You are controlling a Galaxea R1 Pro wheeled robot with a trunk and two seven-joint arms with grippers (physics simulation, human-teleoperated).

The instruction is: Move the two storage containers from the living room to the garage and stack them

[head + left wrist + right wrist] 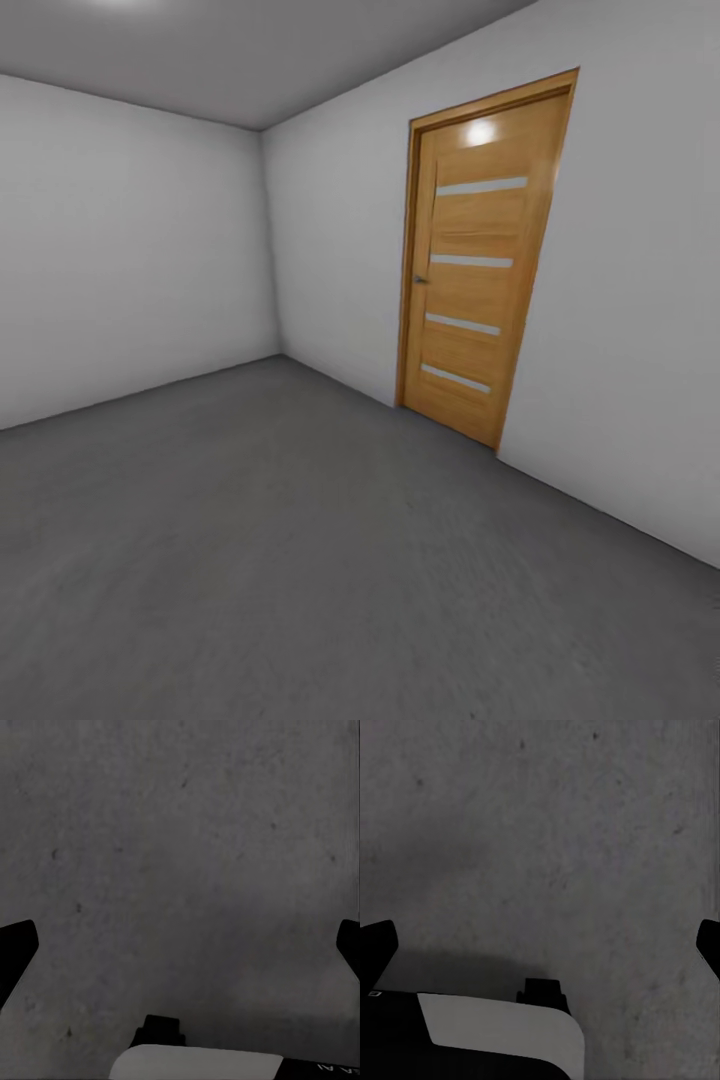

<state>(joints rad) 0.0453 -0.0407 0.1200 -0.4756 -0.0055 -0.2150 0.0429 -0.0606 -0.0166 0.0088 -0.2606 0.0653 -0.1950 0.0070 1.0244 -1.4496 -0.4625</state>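
Note:
I am in a bare room with pale grey walls point(130, 250) and a dark grey speckled floor point(300, 560), which looks like the garage. The two storage containers are out of view. My left gripper point(180, 945) hangs open over the bare floor point(180, 832), its dark fingertips point(15, 949) far apart at the picture's edges with nothing between them. My right gripper point(540, 945) is open as well, fingertips point(375, 945) wide apart over the same concrete point(555, 832).
A closed light wooden door point(480, 270) with several pale horizontal strips stands in the right wall. The room's corner point(268, 240) lies ahead to the left. A white and black part of my own body point(195, 1065) point(502, 1035) shows below each gripper.

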